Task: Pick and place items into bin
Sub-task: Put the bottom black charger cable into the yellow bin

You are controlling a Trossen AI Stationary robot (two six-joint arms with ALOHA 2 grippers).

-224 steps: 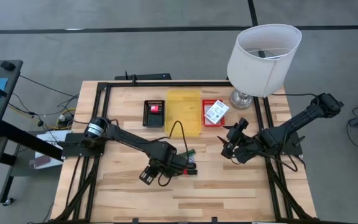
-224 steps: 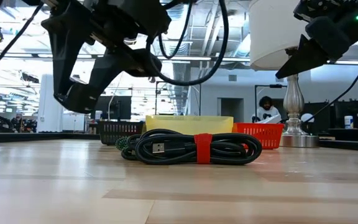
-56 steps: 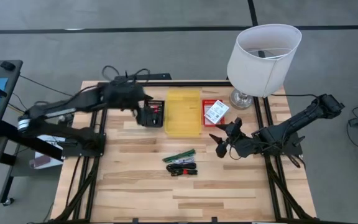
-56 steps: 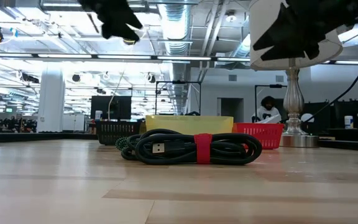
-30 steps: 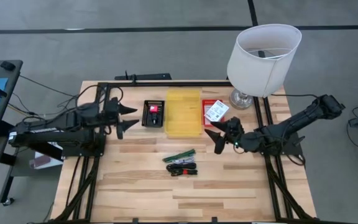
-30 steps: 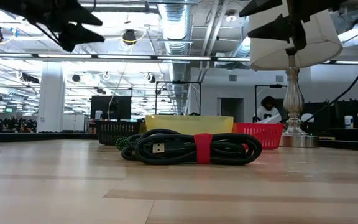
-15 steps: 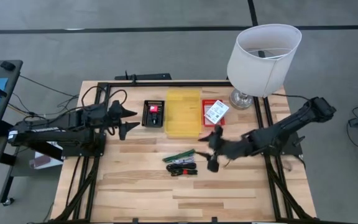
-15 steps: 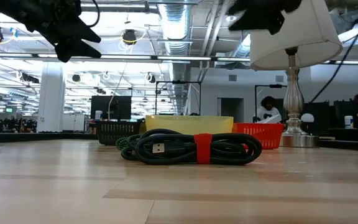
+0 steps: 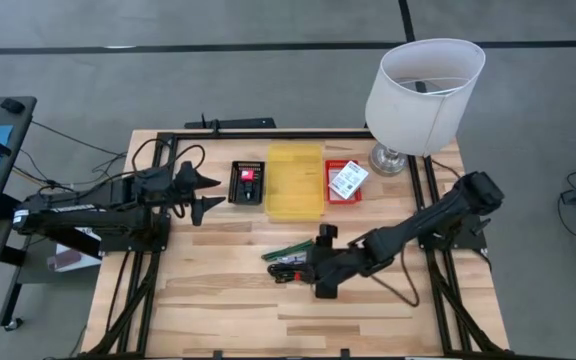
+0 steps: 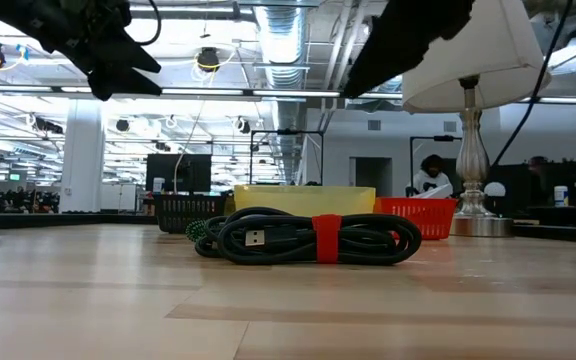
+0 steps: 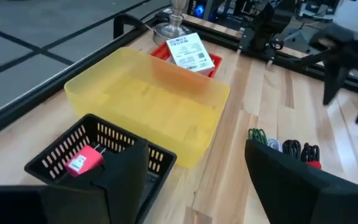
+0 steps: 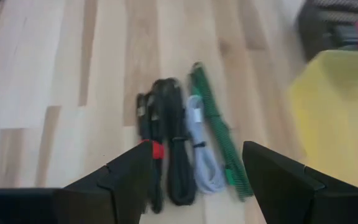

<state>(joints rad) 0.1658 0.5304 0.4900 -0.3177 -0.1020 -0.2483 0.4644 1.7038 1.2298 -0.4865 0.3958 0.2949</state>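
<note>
While the right gripper (image 9: 322, 262) hangs just beside the cords, we see its fingers (image 12: 126, 180) spread wide with nothing between them. The black cord (image 12: 169, 155) is wound into a long bundle with a red band (image 10: 327, 238) around it. A pale grey cord (image 12: 202, 155) lies next to it, and a green cord (image 12: 216, 140) next to that. They all lie together on the bare wood of the table (image 9: 218, 300), apart from the bins.

The yellow bin (image 9: 295, 180) looks like it has nothing in it. A black basket (image 11: 98, 155) beside it holds a small pink-red block (image 11: 84, 161). A red basket (image 9: 345, 181) on its other side holds a white labelled packet (image 11: 189, 51).

The left gripper (image 9: 204, 192) waits near the black basket with its fingers (image 11: 126, 177) apart, holding nothing.
</note>
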